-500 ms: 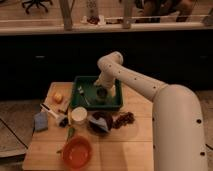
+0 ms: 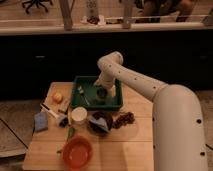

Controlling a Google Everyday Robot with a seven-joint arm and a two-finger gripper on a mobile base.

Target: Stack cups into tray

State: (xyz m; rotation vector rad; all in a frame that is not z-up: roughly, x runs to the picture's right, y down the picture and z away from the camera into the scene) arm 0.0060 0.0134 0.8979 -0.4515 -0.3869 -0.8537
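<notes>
White arm (image 2: 135,82) bent down from 4 o'clock into the dark green tray (image 2: 95,106). Cream-white cup (image 2: 79,115) outside, upright, just past the tray's near wall, at 7 o'clock from the gripper (image 2: 103,90). Dark cup (image 2: 101,95) inside the tray, right beneath the gripper. Clamped on it or let go: cannot tell.

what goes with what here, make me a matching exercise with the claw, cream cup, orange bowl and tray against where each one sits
1 claw
2 cream cup
3 orange bowl
4 tray

a near edge of the table
b far side of the table
c down inside the tray
d on the table, just in front of the tray

Pairs: 1-c, 2-d, 3-a, 4-b
</notes>
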